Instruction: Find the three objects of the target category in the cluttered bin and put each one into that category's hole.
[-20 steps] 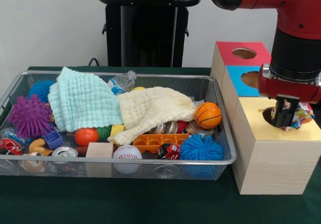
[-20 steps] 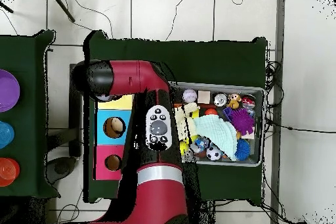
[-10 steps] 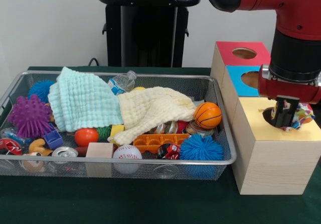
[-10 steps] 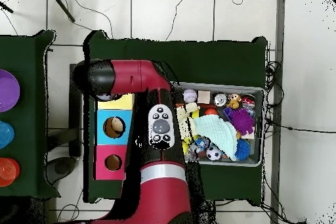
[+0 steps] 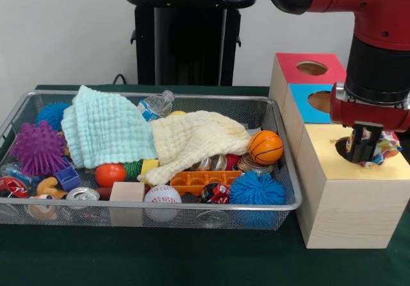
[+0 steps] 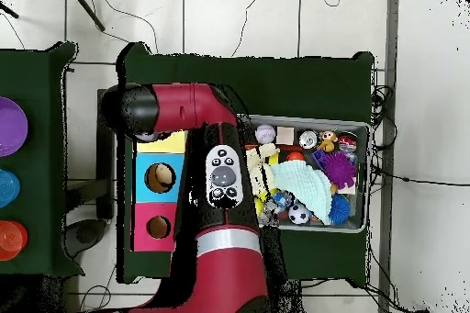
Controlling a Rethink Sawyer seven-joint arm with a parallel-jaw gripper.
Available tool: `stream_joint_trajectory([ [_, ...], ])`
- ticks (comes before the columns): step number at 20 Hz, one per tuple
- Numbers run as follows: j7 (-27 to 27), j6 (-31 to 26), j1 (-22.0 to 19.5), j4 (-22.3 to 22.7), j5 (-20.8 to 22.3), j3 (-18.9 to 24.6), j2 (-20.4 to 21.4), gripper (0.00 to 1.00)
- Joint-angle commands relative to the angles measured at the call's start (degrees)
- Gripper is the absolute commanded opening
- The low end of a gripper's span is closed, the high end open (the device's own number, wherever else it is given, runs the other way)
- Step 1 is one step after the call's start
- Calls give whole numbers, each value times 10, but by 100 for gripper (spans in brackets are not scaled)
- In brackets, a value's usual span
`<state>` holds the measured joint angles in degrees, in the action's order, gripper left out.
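My gripper [image 5: 362, 154] hangs over the round hole [image 5: 344, 147] in the yellow-topped wooden box [image 5: 349, 199], at the right of the front view. Its fingers stand close together, shut on a colourful crumpled wrapper [image 5: 386, 149] that sticks out to the right, just above the hole's edge. Behind this box stand the blue-topped box [image 5: 307, 103] and the red-topped box [image 5: 310, 68], each with its own hole. In the overhead view the red arm [image 6: 216, 181] hides the gripper and the wrapper.
A wire mesh bin [image 5: 160, 206] left of the boxes holds a mint cloth [image 5: 106, 131], a cream cloth [image 5: 192, 138], a small basketball [image 5: 265, 147], a baseball [image 5: 162, 195], spiky purple [image 5: 37, 149] and blue [image 5: 257, 190] balls, a wooden block [image 5: 127, 192], cans and blocks.
Almost nothing: the gripper stays over the yellow box's hole with the wrapper in it, shifting only slightly. The bin's contents have not moved.
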<state>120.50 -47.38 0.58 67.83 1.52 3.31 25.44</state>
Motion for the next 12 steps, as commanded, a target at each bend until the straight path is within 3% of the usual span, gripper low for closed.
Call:
stream_joint_trajectory([
  [1,-43,260,-39,66,125,27,-163,0],
  [4,-23,275,-33,77,136,18,-154,0],
  [6,26,336,-17,101,152,-4,-137,0],
  [8,52,343,-1,114,159,-21,-115,0],
  [12,43,327,-9,125,156,-12,-99,0],
])
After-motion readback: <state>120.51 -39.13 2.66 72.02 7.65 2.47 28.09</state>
